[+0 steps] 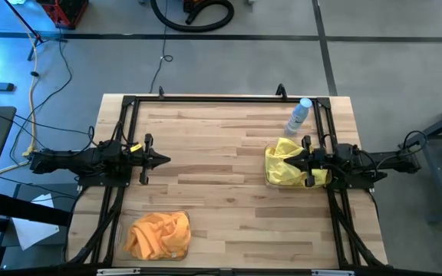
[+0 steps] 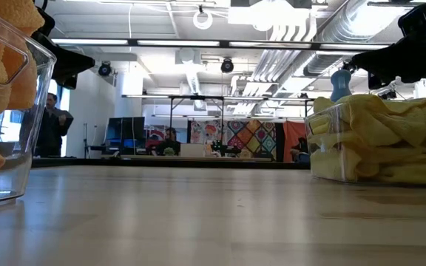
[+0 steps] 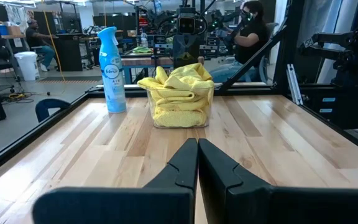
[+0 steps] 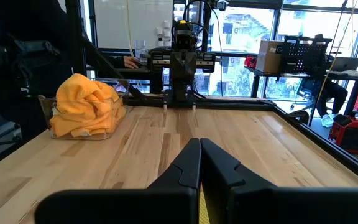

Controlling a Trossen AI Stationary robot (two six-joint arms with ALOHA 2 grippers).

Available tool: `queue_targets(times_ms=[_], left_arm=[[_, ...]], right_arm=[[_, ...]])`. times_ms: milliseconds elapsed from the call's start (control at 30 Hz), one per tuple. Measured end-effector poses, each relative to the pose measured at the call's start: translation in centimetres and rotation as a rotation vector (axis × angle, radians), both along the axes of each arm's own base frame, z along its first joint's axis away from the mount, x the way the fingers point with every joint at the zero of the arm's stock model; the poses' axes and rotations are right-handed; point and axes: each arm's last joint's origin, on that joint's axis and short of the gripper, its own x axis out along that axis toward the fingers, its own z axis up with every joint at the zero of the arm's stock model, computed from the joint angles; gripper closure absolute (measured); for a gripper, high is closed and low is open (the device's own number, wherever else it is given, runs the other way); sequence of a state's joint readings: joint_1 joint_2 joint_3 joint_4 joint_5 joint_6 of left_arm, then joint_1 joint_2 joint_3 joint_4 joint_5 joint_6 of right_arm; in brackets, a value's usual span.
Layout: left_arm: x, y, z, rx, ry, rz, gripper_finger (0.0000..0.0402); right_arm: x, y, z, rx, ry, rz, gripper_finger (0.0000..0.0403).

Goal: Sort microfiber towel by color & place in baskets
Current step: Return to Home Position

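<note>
1. Left gripper (image 1: 163, 159): the two fingers are pressed together tip to tip and grip nothing. The gripper hangs above the bare wooden table (image 1: 229, 199), pointing across it toward the right arm.

2. Right gripper (image 1: 289, 159): the fingers are likewise clenched on nothing. The fingertips sit directly over the yellow-towel bin (image 3: 179, 111). A sliver of yellow shows beneath them in the right wrist view.

3. Yellow towels (image 1: 281, 170): they are heaped in the clear bin below the right gripper, and the pile rises above the bin's rim. From the left gripper, this bin lies straight ahead, on the far side of the table and well apart from the fingertips.

4. Orange towels (image 1: 158, 231): they are piled in the orange-towel bin (image 4: 73, 127). This bin stands well apart from both grippers, to the side of the left gripper near the table's edge. From the right gripper it lies ahead, across the table and off to one side.

5. Spray bottle (image 3: 110, 70): it stands upright, just beside the yellow-towel bin and near the right gripper.

6. No towel lies loose on the table between the two grippers.
</note>
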State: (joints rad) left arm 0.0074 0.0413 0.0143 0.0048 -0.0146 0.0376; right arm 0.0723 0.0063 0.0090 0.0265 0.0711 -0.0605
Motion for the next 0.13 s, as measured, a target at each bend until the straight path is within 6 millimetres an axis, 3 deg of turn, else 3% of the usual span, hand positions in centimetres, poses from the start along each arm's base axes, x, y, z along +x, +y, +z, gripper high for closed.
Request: queue_targets(times_ms=[133], left_arm=[[0.0,0.0,0.0,0.0,-0.001,0.0,0.0401]], right_arm=[[0.0,0.0,0.0,0.0,0.0,0.0,0.0403]])
